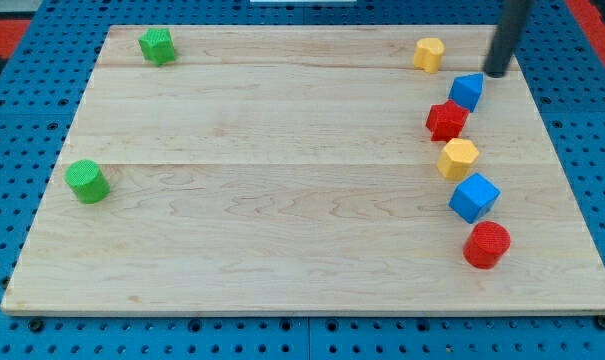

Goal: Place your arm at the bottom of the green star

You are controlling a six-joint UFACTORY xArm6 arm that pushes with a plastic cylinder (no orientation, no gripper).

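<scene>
The green star [157,46] lies near the board's top left corner. My tip [497,73] is at the view's top right, far to the right of the star, just above and right of a blue block [467,90]. A green cylinder [87,181] sits at the view's left edge, below the star.
Down the right side run a yellow block [429,53], a red star-like block [447,120], a yellow hexagon [458,158], a blue cube [474,197] and a red cylinder [486,245]. The wooden board [282,200] lies on a blue pegboard.
</scene>
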